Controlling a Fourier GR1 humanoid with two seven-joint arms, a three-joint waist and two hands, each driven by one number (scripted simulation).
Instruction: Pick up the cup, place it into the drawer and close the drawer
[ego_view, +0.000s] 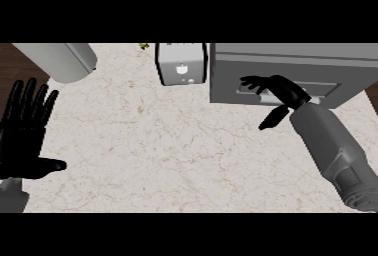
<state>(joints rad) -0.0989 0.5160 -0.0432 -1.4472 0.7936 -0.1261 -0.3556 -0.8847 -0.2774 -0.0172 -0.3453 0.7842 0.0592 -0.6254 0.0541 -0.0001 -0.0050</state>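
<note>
Head view: only view available, steep look down on the marble counter (170, 150).
Right hand (275, 92): at the drawer (295, 80) front of the grey cabinet, fingers spread and slightly curled, tips on or just short of the front panel beside the handle recess (255, 92); contact can't be confirmed. Thumb hangs down and away from the panel, toward the counter.
Right hand grip: holds nothing visible; fingers apart, not wrapped on anything.
Why there: pose reads as a push or a reach for the handle, so my guess is the drawer-closing step, or working the drawer before loading.
Drawer state: looks pushed in or close to it; no open cavity shows past the fingertips.
Cup: no plain cup in view. It's not in either hand and not on the counter near the fingers. It may already be inside the drawer, can't tell.
Left hand (26, 135): resting at the left edge, fingers straight up and side by side, thumb out sideways, empty, well apart from the drawer.
Other items: small white appliance (181, 64) just left of the right-hand fingertips, beside the cabinet; pale cylinder (63, 59) beyond the left-hand fingertips, top left.
Risk: a sideways slip of the right fingers could knock the appliance.
</note>
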